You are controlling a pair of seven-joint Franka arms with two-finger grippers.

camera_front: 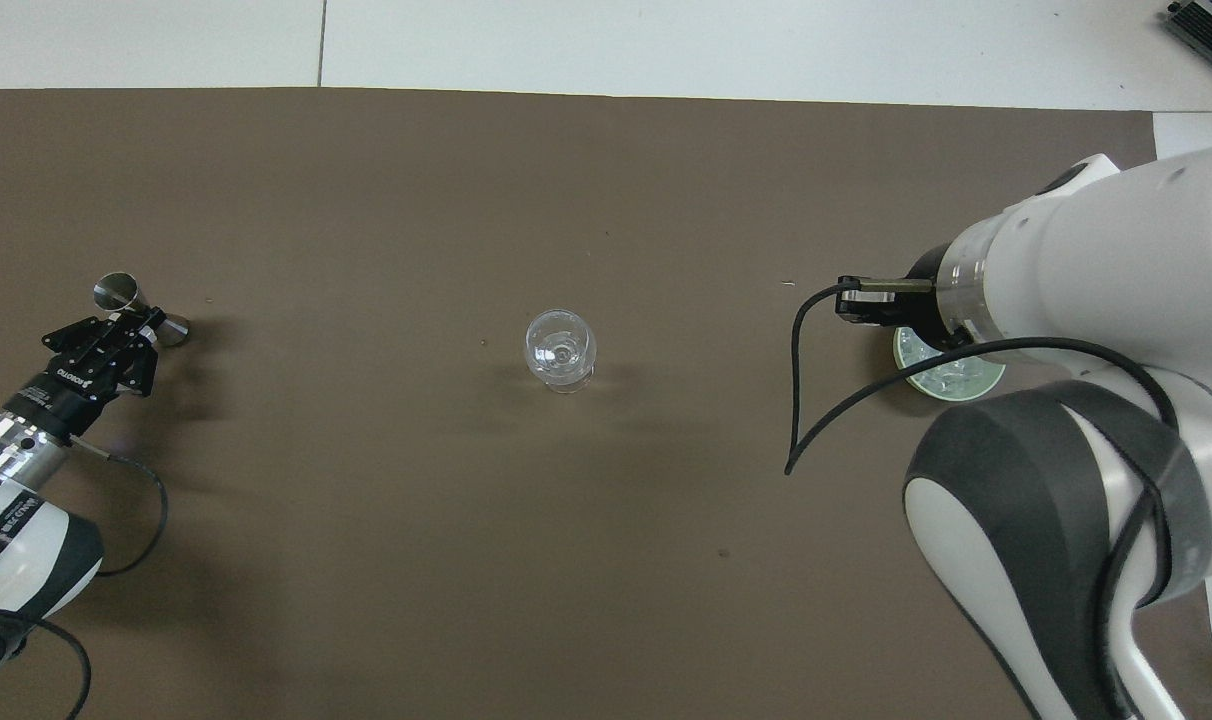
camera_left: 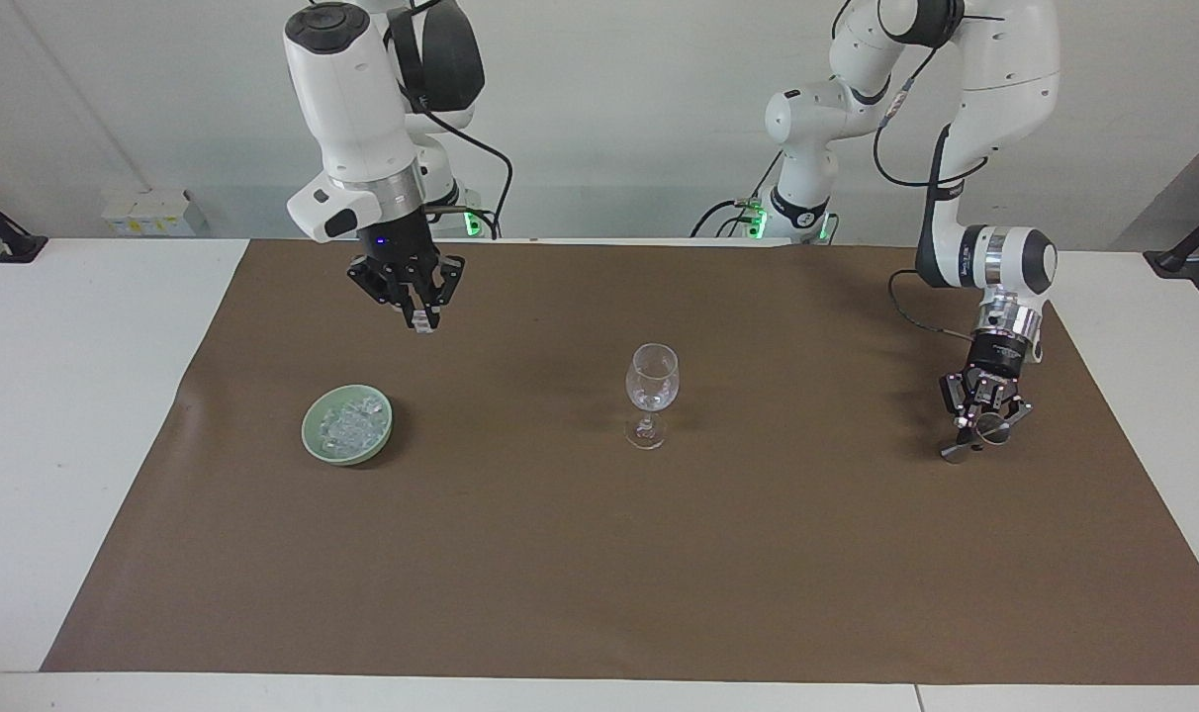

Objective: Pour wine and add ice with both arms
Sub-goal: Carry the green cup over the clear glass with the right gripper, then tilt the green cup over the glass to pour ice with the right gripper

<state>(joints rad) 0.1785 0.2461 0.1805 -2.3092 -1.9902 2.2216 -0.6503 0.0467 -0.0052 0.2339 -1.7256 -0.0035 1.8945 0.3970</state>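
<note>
A clear stemmed glass (camera_left: 651, 381) stands upright at the middle of the brown mat and shows from above in the overhead view (camera_front: 560, 348). A green bowl (camera_left: 310, 432) holds several ice chunks (camera_left: 347, 425) toward the right arm's end; the arm partly covers the bowl in the overhead view (camera_front: 956, 388). My right gripper (camera_left: 418, 318) is raised over the mat between bowl and glass, shut on a small clear ice chunk; its tip shows in the overhead view (camera_front: 852, 302). My left gripper (camera_left: 982, 423) is low at the left arm's end, shut on a tilted metal jigger (camera_front: 116, 295).
The brown mat (camera_left: 599, 554) covers most of the white table (camera_left: 65, 396). A black cable (camera_front: 796, 400) hangs from the right arm's wrist over the mat.
</note>
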